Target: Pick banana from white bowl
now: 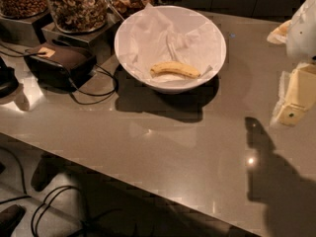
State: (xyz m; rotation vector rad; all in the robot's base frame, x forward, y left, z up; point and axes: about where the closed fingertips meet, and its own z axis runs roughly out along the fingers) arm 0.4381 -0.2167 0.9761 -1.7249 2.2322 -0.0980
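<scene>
Banana (175,69) lies on crumpled paper in white bowl (173,86), toward its front wall. Pincer (295,100) at right frame edge, seemingly above counter (163,142), well apart from bowl. Pincer apart or together: apart.

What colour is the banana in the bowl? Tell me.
The banana is yellow, seen in the camera view. The hand hangs at the right edge.

Dim warm light — glare spot on the counter (163,149); white bowl (170,86) and the right-edge gripper (295,97) cast hard shadows.
</scene>
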